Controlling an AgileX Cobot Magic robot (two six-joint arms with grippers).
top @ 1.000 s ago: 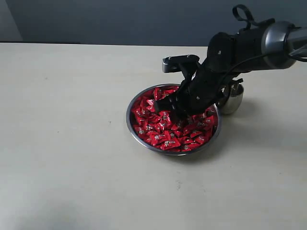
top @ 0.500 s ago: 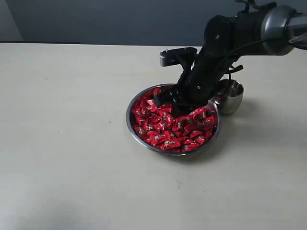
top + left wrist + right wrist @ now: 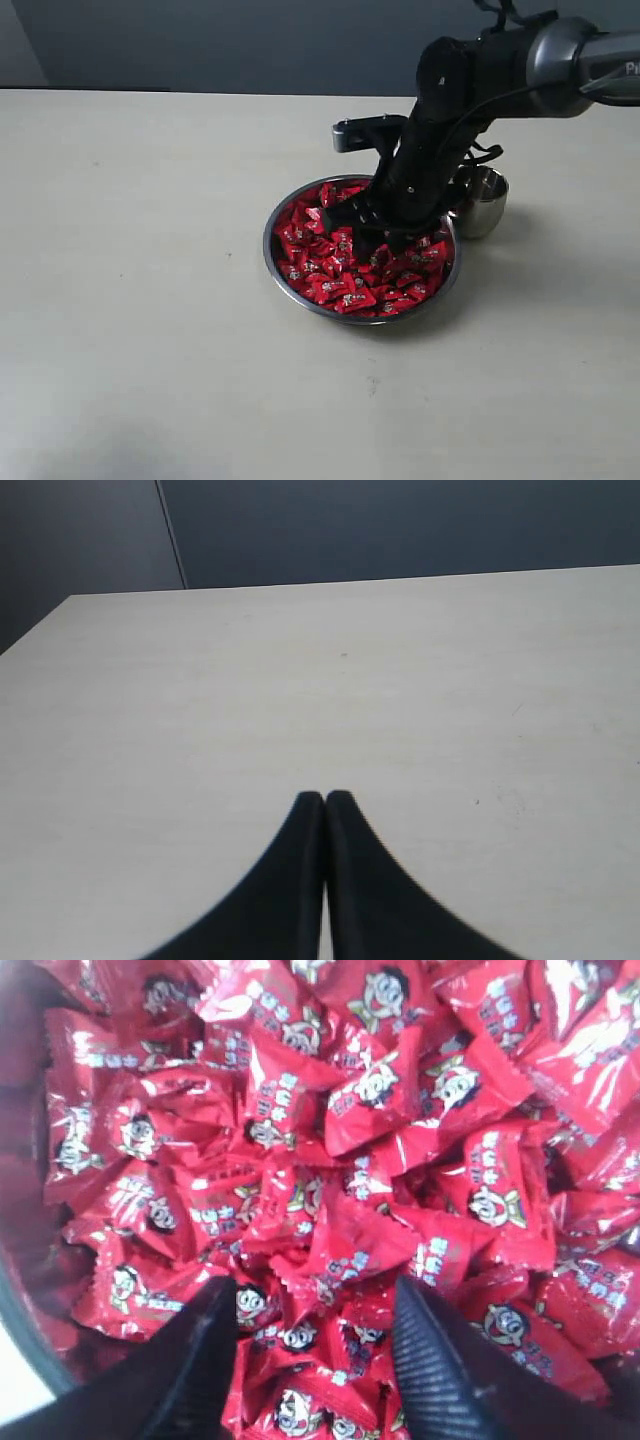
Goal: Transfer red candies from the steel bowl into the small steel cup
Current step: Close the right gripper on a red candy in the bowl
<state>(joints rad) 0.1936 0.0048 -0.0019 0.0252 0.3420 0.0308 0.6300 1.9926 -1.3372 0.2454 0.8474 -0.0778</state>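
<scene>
The steel bowl (image 3: 268, 245) sits mid-table, heaped with red candies (image 3: 320, 272). My right gripper (image 3: 376, 236) points down into the bowl's middle, its tips just over the pile. In the right wrist view the right gripper (image 3: 315, 1290) is open, with its fingers spread on either side of several loose red candies (image 3: 380, 1090) and gripping none of them. The small steel cup (image 3: 488, 205) stands just right of the bowl, partly behind the right arm. My left gripper (image 3: 325, 798) is shut with nothing in it, over bare table.
The pale table (image 3: 150, 300) stretches wide to the left of and in front of the bowl. A dark wall (image 3: 250, 40) runs behind the table's far edge. The bowl's dark inner wall (image 3: 22, 1345) shows beside the right gripper's finger.
The right gripper's jaws have spread wider over the candies. The right arm has shifted slightly toward the bowl's middle.
</scene>
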